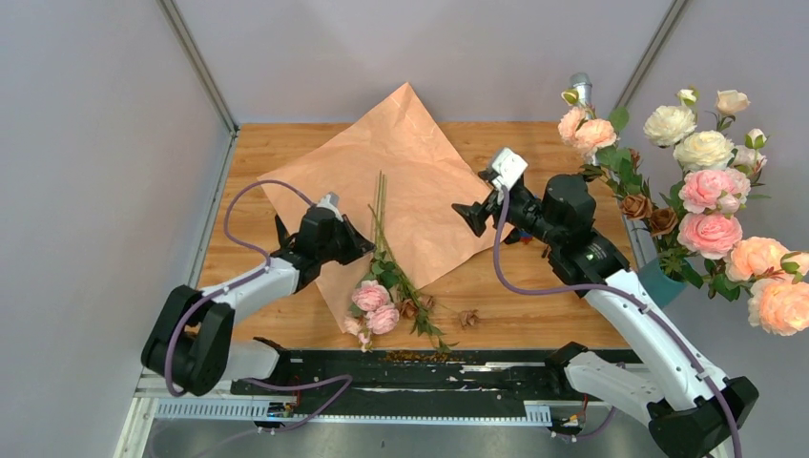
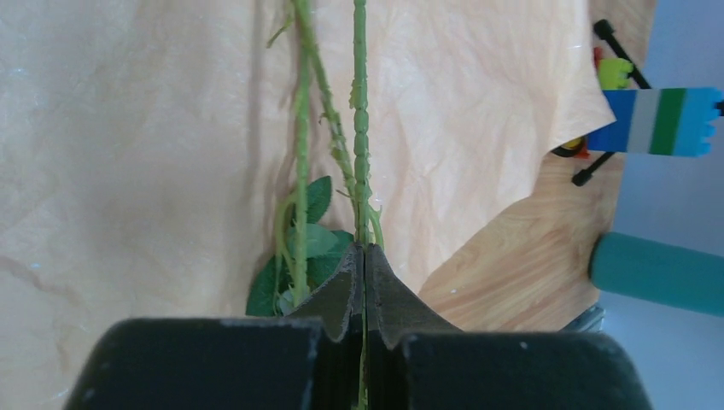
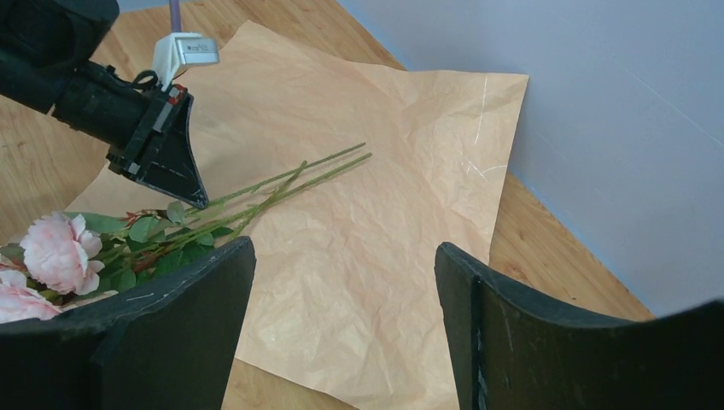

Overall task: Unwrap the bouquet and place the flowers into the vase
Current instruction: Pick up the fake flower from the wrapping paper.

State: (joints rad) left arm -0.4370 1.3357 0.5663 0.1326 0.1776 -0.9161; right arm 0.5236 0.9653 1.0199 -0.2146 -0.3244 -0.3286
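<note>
The tan paper (image 1: pixel 420 162) lies unfolded flat on the wooden table. On it rest the flowers (image 1: pixel 374 298), small pink roses with long green stems (image 1: pixel 381 205) pointing away from me. My left gripper (image 1: pixel 363 245) is shut on one thin stem (image 2: pixel 362 128), just above the leaves; two other stems (image 2: pixel 301 120) lie loose beside it. My right gripper (image 3: pixel 341 282) hangs open over the paper's right part (image 3: pixel 384 213), holding nothing. The teal vase (image 1: pixel 661 282) stands at the far right with a large bunch of pink, cream and peach roses (image 1: pixel 711 191) in it.
A silver microphone (image 1: pixel 580 88) stands behind the vase. Dried brown bits (image 1: pixel 467 317) lie on the wood near the front edge. Grey walls close in the table on the left, back and right. Small black and coloured items (image 2: pixel 615 120) lie past the paper's right corner.
</note>
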